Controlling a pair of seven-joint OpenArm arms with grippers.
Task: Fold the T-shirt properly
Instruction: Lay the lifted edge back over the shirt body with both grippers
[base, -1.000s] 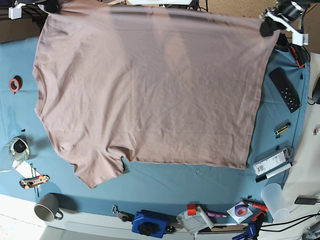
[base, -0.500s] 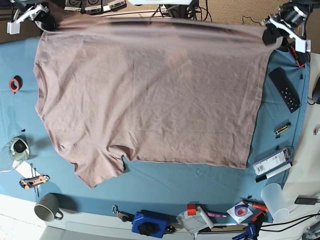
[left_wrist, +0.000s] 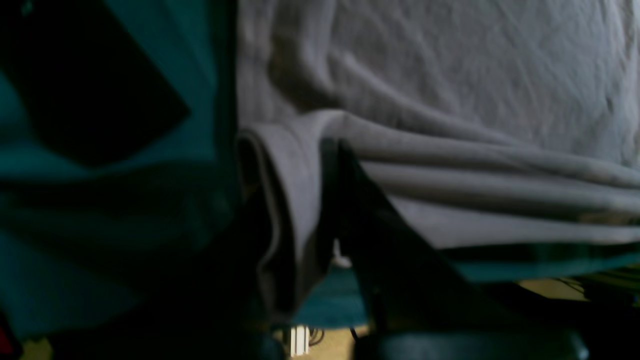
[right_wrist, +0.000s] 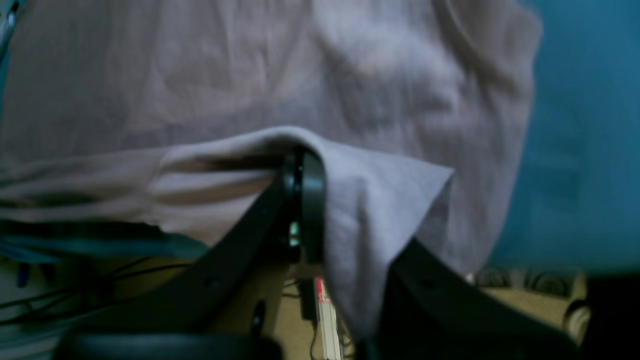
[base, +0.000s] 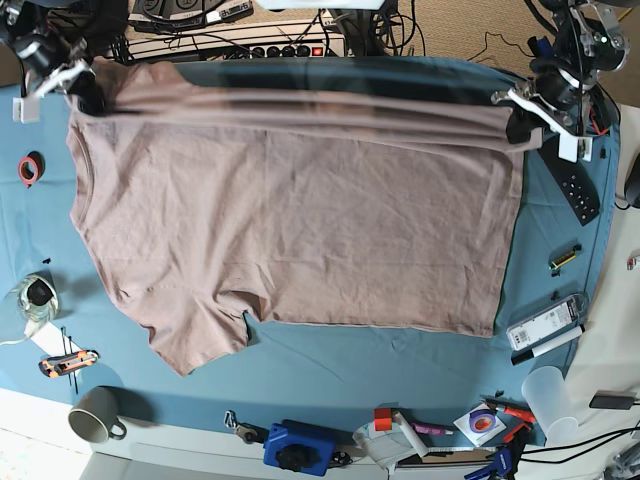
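I'm pinching the T-shirt (base: 290, 210) at both upper corners: left gripper (base: 527, 122) upper right of the frame, right gripper (base: 80, 88) upper left, jaws pressed on cloth.

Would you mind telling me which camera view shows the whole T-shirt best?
The base view: it takes in the whole T-shirt, spread on the blue cloth with its far edge lifted. Each wrist view shows only a bunched corner pinched in its own gripper, with wrinkled fabric behind.
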